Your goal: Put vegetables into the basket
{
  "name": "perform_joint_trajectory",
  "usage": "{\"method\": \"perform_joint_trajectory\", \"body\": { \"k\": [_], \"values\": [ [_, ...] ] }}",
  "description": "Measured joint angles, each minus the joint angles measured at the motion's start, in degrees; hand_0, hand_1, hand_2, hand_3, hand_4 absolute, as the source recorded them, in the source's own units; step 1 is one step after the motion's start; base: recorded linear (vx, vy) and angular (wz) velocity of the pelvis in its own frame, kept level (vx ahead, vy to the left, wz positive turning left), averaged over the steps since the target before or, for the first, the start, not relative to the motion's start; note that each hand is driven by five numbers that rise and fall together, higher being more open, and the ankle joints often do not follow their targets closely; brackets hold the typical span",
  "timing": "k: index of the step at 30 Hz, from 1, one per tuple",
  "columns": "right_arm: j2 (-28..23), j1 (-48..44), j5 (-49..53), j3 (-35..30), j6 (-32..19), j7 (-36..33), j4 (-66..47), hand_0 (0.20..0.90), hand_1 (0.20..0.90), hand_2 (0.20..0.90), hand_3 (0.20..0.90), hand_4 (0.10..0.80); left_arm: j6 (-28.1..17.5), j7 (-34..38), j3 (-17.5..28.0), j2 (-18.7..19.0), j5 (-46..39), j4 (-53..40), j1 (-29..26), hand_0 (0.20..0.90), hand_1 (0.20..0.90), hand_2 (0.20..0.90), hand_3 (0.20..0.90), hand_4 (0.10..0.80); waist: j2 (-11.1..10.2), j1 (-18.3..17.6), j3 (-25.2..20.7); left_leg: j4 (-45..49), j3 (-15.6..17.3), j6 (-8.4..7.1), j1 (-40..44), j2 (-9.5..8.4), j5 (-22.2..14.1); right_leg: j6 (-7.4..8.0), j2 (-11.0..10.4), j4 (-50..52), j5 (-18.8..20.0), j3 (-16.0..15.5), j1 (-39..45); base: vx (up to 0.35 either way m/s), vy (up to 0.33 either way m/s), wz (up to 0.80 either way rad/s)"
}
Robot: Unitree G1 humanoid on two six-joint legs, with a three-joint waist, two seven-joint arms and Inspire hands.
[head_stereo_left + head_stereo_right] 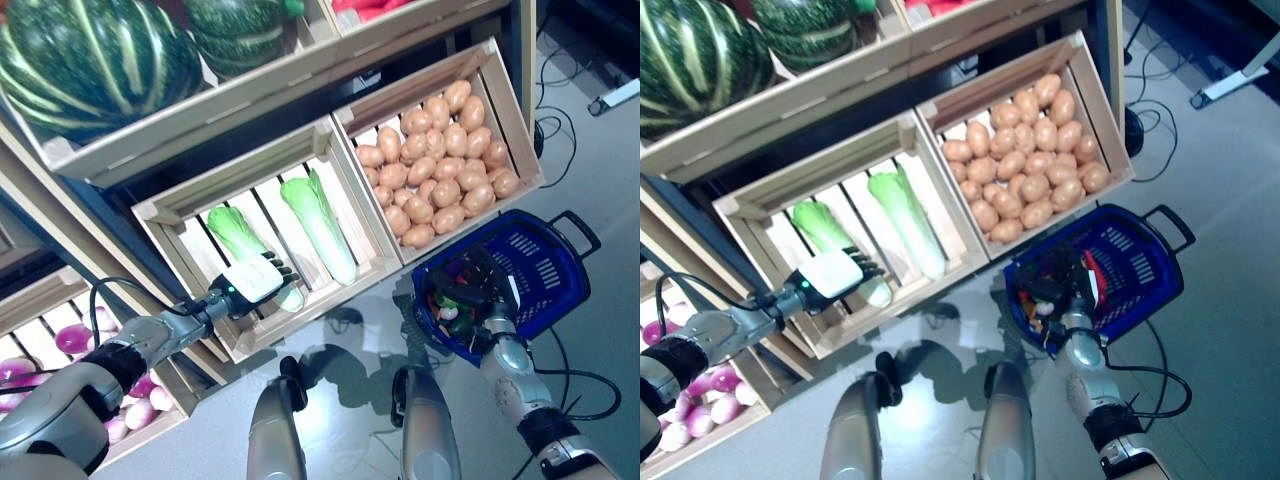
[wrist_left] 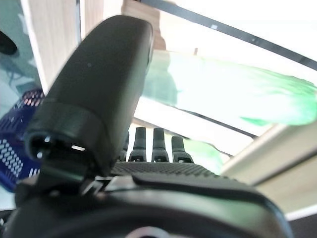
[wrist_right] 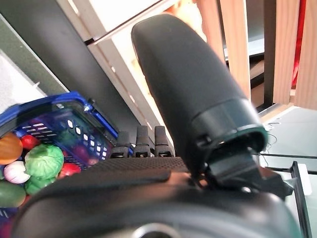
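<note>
Right wrist view shows basket (image 3: 74, 106) contents.

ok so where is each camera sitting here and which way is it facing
Left eye view: on the head, looking down at the crates; left hand reaches over a napa cabbage, right hand at the blue basket.
Right eye view: beside it, same scene slightly offset; potatoes crate next to the cabbage crate.
Left wrist view: along the left hand, thumb and fingers straight, facing the cabbages.
Right wrist view: along the right hand, basket with vegetables alongside.
Shared: both eye views and both wrist views show the basket.
</note>
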Motion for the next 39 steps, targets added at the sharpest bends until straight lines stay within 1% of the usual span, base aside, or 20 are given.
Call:
{"method": "perform_joint_trajectory", "body": {
  "k": [3, 8, 9, 11, 12, 15, 17, 19, 20, 22, 25, 28, 32, 37, 38, 39],
  "values": [
    [-0.08, -0.28, 0.0, -0.04, 0.0, -0.29, 0.0, 0.9, 0.9, 0.9, 0.9, 0.8, 0.16, 0.2, -0.2, 0.02, -0.03, 0.39, -2.05, 0.9, 0.9, 0.9, 0.9, 0.8, -0.67, 0.05, 0.6, 4.86, -0.7, -0.14, -3.28, 0.36, -1.65, -0.35, -0.32, 4.89, -1.91, 1.14, -3.36, -0.051, -0.007, -0.02],
    [-0.49, -1.04, 0.0, -0.17, 0.0, -0.66, 0.01, 0.9, 0.9, 0.9, 0.9, 0.8, 2.79, 2.46, -0.24, 0.02, 0.11, 0.34, -4.21, 0.9, 0.9, 0.9, 0.9, 0.8, -0.68, -0.05, 0.71, 13.74, -2.25, -0.14, -9.75, 1.54, -4.81, -0.79, -0.35, 12.5, -4.7, 2.36, -9.05, -0.034, -0.006, -0.02],
    [-0.57, -1.52, 0.01, -0.2, 0.0, -0.68, 0.05, 0.9, 0.9, 0.9, 0.9, 0.8, 3.56, 2.89, -0.24, 0.03, 0.18, 0.33, -4.66, 0.9, 0.9, 0.9, 0.9, 0.8, -0.67, -0.08, 0.71, 15.6, -2.56, -0.16, -11.16, 1.75, -5.5, -0.54, -0.46, 14.22, -5.45, 2.66, -10.31, 0.055, -0.005, -0.01],
    [-0.62, -1.71, 0.02, -0.31, 0.0, -0.69, 0.05, 0.9, 0.9, 0.9, 0.9, 0.8, 4.59, 3.25, -0.23, -0.04, 0.26, 0.07, -5.1, 0.9, 0.9, 0.9, 0.9, 0.8, -0.67, -0.12, 0.71, 18.76, -3.19, -0.16, -12.98, 1.96, -6.81, -0.8, -0.75, 16.85, -6.58, 2.99, -11.67, 0.0, 0.0, 0.0],
    [-0.63, -1.69, 0.02, -0.34, 0.0, -0.7, 0.05, 0.9, 0.9, 0.9, 0.9, 0.8, 4.71, 3.24, -0.24, -0.04, 0.39, -0.13, -5.12, 0.9, 0.9, 0.9, 0.9, 0.8, -0.67, -0.11, 0.71, 20.42, -3.58, -0.21, -13.73, 2.08, -7.56, -0.62, -0.84, 18.27, -7.22, 3.15, -12.1, 0.0, 0.0, 0.0],
    [-0.88, -1.9, 0.02, -0.71, 0.0, -0.71, 0.07, 0.9, 0.9, 0.9, 0.9, 0.8, 4.69, 2.91, -0.36, 0.02, 1.68, -1.0, -5.18, 0.9, 0.9, 0.9, 0.9, 0.8, -0.65, 0.13, 0.68, 23.03, -3.83, -0.25, -15.22, 2.15, -8.6, -0.58, -1.09, 20.81, -8.38, 3.99, -13.73, 0.0, 0.0, 0.0],
    [-1.33, -2.53, 0.02, -0.71, 0.0, -0.72, 0.05, 0.9, 0.9, 0.9, 0.9, 0.8, 4.69, 2.04, -0.94, 0.66, 1.88, -1.24, -5.54, 0.9, 0.9, 0.9, 0.9, 0.8, -0.21, 0.12, 0.33, 25.52, -4.64, -0.26, -17.48, 2.21, -9.35, -0.49, -1.11, 22.86, -8.99, 4.12, -15.36, -0.015, 0.005, 0.02],
    [-1.63, -3.63, 0.0, -0.76, 0.0, -0.72, 0.02, 0.9, 0.9, 0.9, 0.9, 0.8, 5.45, -0.17, -1.5, 1.03, 1.9, -0.35, -6.74, 0.9, 0.9, 0.9, 0.9, 0.8, -0.19, -0.08, 0.29, 28.98, -5.5, -0.07, -20.73, 2.49, -10.32, -0.53, -1.22, 25.83, -10.0, 4.46, -18.04, -0.011, 0.0, 0.02],
    [-1.8, -4.13, 0.01, -0.8, 0.0, -0.73, 0.04, 0.9, 0.9, 0.9, 0.9, 0.8, 5.92, -1.08, -1.5, 1.07, 1.88, 0.01, -6.9, 0.9, 0.9, 0.9, 0.9, 0.8, -0.21, -0.07, 0.3, 30.43, -5.69, 0.15, -22.17, 2.91, -10.73, -0.66, -1.15, 27.0, -10.2, 4.59, -19.22, -0.008, -0.003, -0.05],
    [-2.15, -4.47, -0.03, -0.96, 0.0, -0.73, -0.08, 0.9, 0.9, 0.9, 0.9, 0.8, 6.07, -2.56, -1.55, 1.13, 1.9, 0.63, -6.94, 0.9, 0.9, 0.9, 0.9, 0.8, -0.26, -0.16, 0.28, 32.61, -6.12, 0.31, -24.17, 3.12, -11.42, -0.56, -1.06, 28.76, -10.65, 4.97, -20.97, -0.002, 0.002, -0.05],
    [-2.28, -4.35, -0.05, -2.7, 0.0, -1.25, -0.02, 0.9, 0.9, 0.9, 0.9, 0.8, 6.13, -1.78, -1.51, 1.63, 1.82, -0.31, -7.38, 0.9, 0.9, 0.9, 0.9, 0.8, -0.37, 0.22, 0.2, 36.09, -6.56, 0.6, -26.77, 3.16, -12.51, -0.15, -1.34, 32.0, -11.76, 5.97, -23.29, 0.0, 0.0, 0.0],
    [-2.3, -4.53, -0.09, -2.94, 0.0, -1.28, -0.08, 0.9, 0.9, 0.9, 0.9, 0.8, 6.11, -1.8, -1.49, 1.83, 1.81, -1.24, -8.15, 0.9, 0.9, 0.9, 0.9, 0.8, -0.53, 0.4, -0.8, 38.59, -6.9, 0.84, -29.26, 3.31, -12.96, 0.26, -1.28, 34.42, -12.31, 6.96, -25.93, 0.004, 0.002, -0.03],
    [-2.3, -4.39, -0.08, -3.02, 0.0, -1.28, -0.13, 0.9, 0.9, 0.9, 0.9, 0.8, 6.11, -3.43, -0.9, 2.06, 1.69, -2.59, -9.11, 0.9, 0.9, 0.9, 0.9, 0.8, -0.56, 0.39, -2.34, 40.81, -7.16, 0.94, -32.42, 3.88, -13.0, 0.28, -1.11, 36.44, -12.32, 7.59, -29.18, -0.018, -0.001, -0.05],
    [-2.28, -4.65, -0.16, -3.01, 0.0, -1.7, -0.27, 0.9, 0.9, 0.9, 0.9, 0.8, 6.49, -5.97, -0.82, 1.37, -1.93, -2.91, -12.46, 0.9, 0.9, 0.9, 0.9, 0.8, -0.97, 0.13, -2.73, 43.01, -7.69, 1.05, -35.39, 4.14, -13.05, 0.31, -0.72, 38.65, -12.29, 8.32, -32.31, -0.047, -0.018, -0.05],
    [-2.28, -4.68, -0.16, -3.01, 0.0, -2.21, -0.31, 0.9, 0.9, 0.9, 0.9, 0.8, 6.86, -6.72, -0.82, 1.13, -2.94, -2.91, -13.0, 0.439, 0.439, 0.439, 0.439, 0.493, -1.0, 0.12, -2.75, 43.12, -7.68, 1.05, -35.66, 4.16, -13.05, 0.31, -0.63, 38.81, -12.29, 8.46, -32.68, -0.042, -0.015, -0.04],
    [-2.26, -4.67, -0.15, -3.01, 0.0, -2.56, -0.3, 0.9, 0.9, 0.9, 0.9, 0.8, 7.04, -7.44, -0.82, 1.02, -3.71, -2.91, -13.34, 0.3, 0.3, 0.3, 0.3, 0.4, -1.0, 0.07, -2.75, 43.11, -7.69, 1.05, -35.77, 4.17, -13.05, 0.3, -0.61, 38.85, -12.28, 8.48, -32.86, -0.041, -0.017, -0.03]
  ]
}}
